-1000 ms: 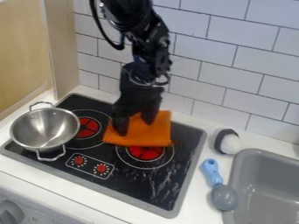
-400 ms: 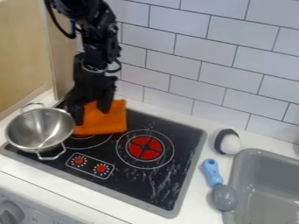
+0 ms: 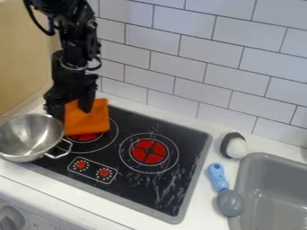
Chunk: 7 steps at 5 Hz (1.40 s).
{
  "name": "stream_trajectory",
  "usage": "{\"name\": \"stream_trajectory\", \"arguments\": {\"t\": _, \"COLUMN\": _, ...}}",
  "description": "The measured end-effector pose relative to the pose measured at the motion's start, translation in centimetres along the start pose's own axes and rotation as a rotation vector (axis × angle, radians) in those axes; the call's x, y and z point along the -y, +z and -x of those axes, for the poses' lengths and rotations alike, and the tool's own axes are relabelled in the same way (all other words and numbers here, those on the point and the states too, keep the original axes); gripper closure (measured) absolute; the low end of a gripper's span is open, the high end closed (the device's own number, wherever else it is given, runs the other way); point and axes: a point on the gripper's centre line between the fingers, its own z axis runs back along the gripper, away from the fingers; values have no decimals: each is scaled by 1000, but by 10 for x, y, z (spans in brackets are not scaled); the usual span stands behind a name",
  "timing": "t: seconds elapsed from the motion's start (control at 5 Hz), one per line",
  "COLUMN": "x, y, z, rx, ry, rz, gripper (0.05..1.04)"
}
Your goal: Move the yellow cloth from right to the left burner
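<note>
At the black cooktop's (image 3: 132, 191) back left corner: black two-finger gripper (image 3: 73, 115), fingers apart, orange cloth (image 3: 90, 120) showing between them. Cloth lies over back part of left red burner (image 3: 85, 137). Just beside, at left edge: silver metal bowl (image 3: 27, 137), loop-handled. Right red burner (image 3: 148, 152) bare. Beyond right edge, on counter: blue-handled grey utensil (image 3: 230, 202).

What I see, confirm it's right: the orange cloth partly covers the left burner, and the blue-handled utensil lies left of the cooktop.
Wrong: the camera view shows the blue-handled utensil right of the cooktop; the cloth partly covers the left burner.
</note>
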Motion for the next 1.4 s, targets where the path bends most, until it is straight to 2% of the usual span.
{"name": "stream_trajectory", "arguments": {"t": 0.6, "x": -1, "y": -1, "z": -2, "rx": 0, "ry": 18, "rz": -2, "gripper": 85}}
{"name": "stream_trajectory", "arguments": {"t": 0.8, "x": 0, "y": 3, "z": -4, "rx": 14, "ry": 23, "rz": 8, "gripper": 85}}
{"name": "stream_trajectory", "arguments": {"t": 1.0, "x": 3, "y": 22, "z": -7, "rx": 51, "ry": 25, "rz": 53, "gripper": 85}}
{"name": "stream_trajectory", "arguments": {"t": 1.2, "x": -2, "y": 36, "z": -4, "rx": 73, "ry": 17, "rz": 77, "gripper": 85}}
{"name": "stream_trajectory", "arguments": {"t": 1.4, "x": -4, "y": 59, "z": 0, "rx": 115, "ry": -2, "rz": 128, "gripper": 85}}
